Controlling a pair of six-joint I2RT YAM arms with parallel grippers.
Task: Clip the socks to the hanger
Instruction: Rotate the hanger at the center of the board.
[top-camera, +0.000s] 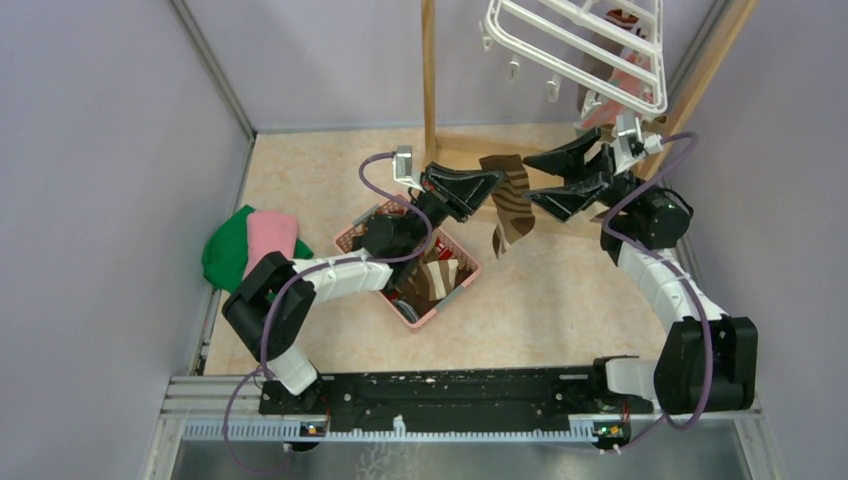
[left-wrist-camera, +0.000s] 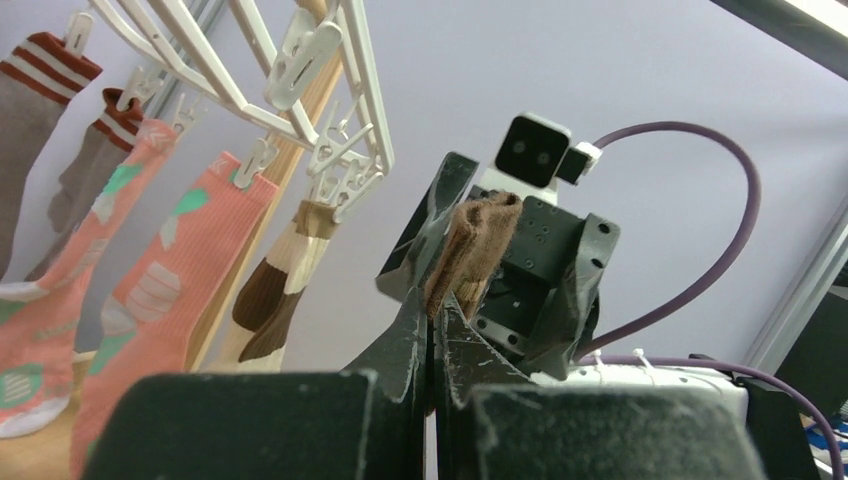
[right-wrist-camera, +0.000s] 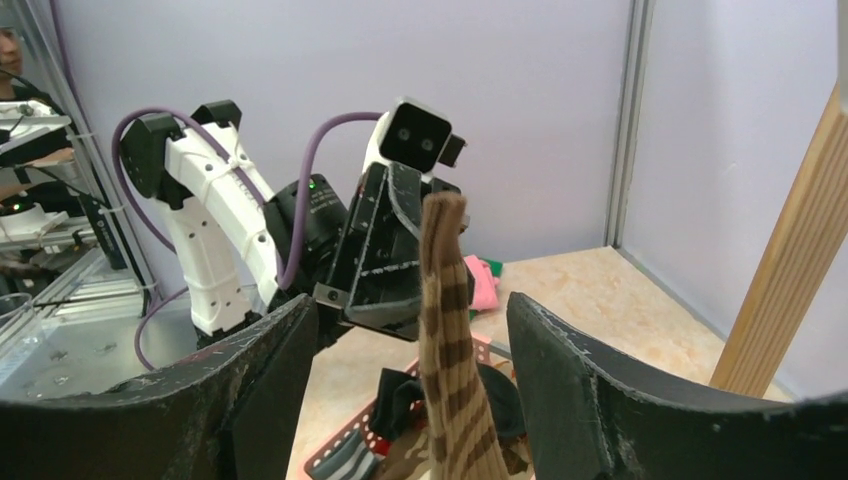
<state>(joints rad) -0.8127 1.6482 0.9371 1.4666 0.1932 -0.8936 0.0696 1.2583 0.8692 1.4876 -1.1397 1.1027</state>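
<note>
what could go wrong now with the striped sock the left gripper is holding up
1. The left gripper pinches only a spot just below the top edge of the striped sock. The rest dangles free, so it could slip out.
2. The right gripper stands open facing the sock, close to the left gripper. Closing there might bump it or catch only one layer.

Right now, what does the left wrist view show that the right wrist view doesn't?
Left wrist only: the hanger with pink socks already clipped. Right wrist only: the basket and the folded cloths. Both: the striped sock pinched in the shut left gripper, with the open right gripper straddling it.
</note>
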